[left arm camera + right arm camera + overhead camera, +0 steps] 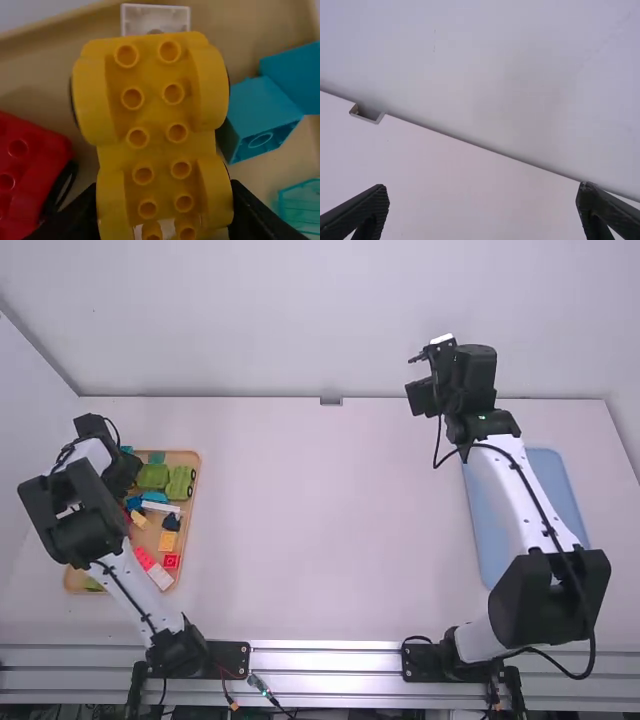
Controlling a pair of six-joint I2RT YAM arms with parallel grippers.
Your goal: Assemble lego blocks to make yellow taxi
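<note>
White table (330, 530), pale walls (300, 320). Left wrist view shows us left gripper (124, 472) pinching yellow block (157, 112); right gripper (418, 357) wide.

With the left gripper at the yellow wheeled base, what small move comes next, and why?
I'd probably lift the left gripper straight up: its fingers press the yellow base from both sides, and a red block and teal block sit close by, so going sideways might knock them.
</note>
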